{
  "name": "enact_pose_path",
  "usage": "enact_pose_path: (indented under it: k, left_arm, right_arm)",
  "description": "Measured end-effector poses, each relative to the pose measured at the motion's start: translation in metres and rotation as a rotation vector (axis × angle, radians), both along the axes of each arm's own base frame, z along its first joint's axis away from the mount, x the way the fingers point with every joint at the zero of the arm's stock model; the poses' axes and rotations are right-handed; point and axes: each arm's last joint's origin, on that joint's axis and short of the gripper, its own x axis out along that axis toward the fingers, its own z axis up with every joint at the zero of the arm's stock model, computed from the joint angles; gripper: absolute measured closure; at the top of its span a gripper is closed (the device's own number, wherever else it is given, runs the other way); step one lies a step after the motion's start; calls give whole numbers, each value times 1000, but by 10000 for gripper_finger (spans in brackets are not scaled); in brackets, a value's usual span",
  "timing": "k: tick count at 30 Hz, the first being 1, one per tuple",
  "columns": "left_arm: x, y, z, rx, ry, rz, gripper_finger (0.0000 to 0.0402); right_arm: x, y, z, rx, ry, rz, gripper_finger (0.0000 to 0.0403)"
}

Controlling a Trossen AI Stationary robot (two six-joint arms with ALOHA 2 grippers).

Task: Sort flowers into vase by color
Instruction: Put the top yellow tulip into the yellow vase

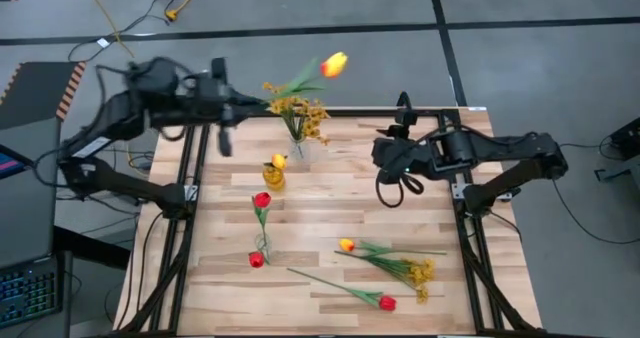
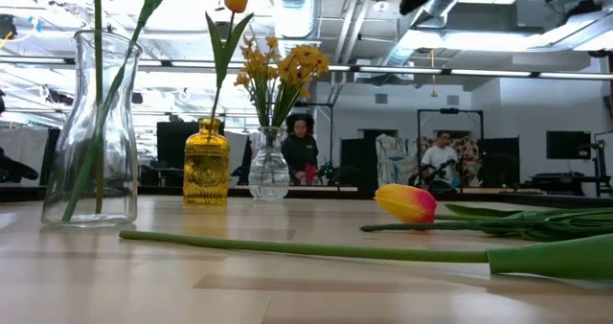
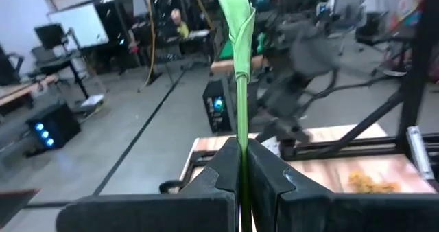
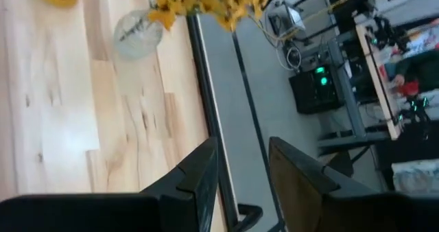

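Left gripper [image 3: 241, 165] pinches yellow-orange tulip [image 1: 334, 64] stem over bench's far edge, beside the clear vase [image 1: 273, 173] of mustard sprays; right gripper [image 4: 243, 165] spread.

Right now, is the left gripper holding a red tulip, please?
No, the left gripper is shut on the green stem of a yellow-orange tulip.

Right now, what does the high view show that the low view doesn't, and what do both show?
Only the high view shows the left arm's fingers shut on the stem of a yellow-orange tulip at the table's far edge, the right arm waiting, and red tulips. Only the low view shows people in the room behind. Both show the amber vase, the clear vase of mustard sprays and a yellow-orange tulip lying on the table.
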Motion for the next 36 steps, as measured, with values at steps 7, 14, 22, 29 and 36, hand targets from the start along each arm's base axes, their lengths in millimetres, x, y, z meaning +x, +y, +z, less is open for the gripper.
enact_pose_path:
  k: [7,14,22,29,36]
  left_arm:
    - [-29,-10,-43,1,-115,-7,401]
    - [-43,-13,-125,1,-338,-12,401]
    - [-50,-12,-222,33,-653,47,401]
    - [-55,-10,-273,-74,-736,144,401]
    - [-45,-8,-284,-111,-680,147,401]
  right_arm:
    - [2,-3,-21,9,43,-29,246]
    - [2,-3,-35,36,36,-64,246]
    - [6,-3,-47,45,6,-71,246]
    - [10,-3,-49,49,-30,-71,246]
    - [13,-2,-46,52,-75,-67,246]
